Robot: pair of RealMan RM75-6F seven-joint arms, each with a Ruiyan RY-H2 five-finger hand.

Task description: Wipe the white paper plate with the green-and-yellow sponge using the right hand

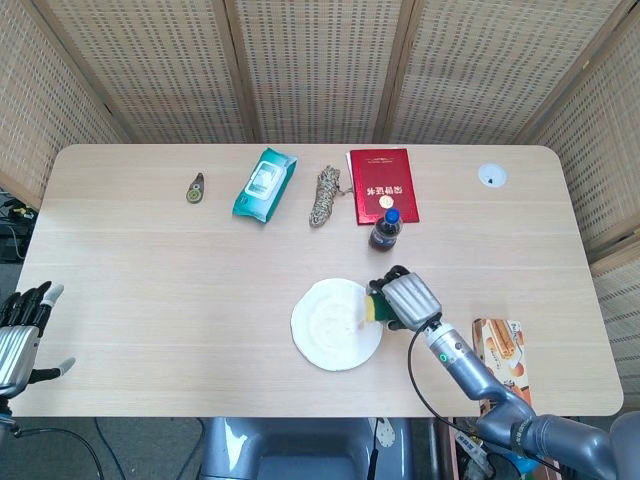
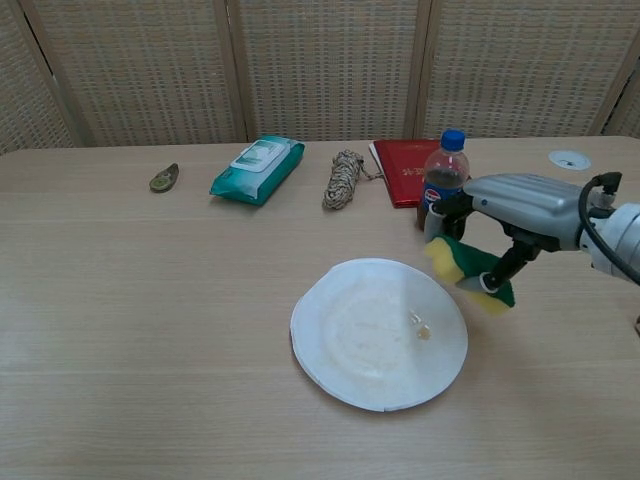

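Green-and-yellow sponge [image 2: 468,266] pinched in the right hand [image 2: 520,204] hangs tilted over the round white paper plate's [image 2: 378,332] right edge.

Right robot hand [image 2: 500,225] comes in from the right edge and holds the sponge [image 2: 468,271] lifted and tilted, yellow side toward the plate [image 2: 345,345], green side on top. Sponge hangs over the plate's right rim; cannot tell if it touches. Small crumb [image 2: 423,330] on the plate's right part. Cola bottle [image 2: 443,165] stands upright just behind the robot hand, partly hidden by it. Along the back of the table [image 2: 150,330]: red booklet [image 2: 402,180], rope bundle [image 2: 343,178], teal wipes pack [image 2: 257,169], small dark object [image 2: 164,178], white disc [image 2: 568,159] far right.
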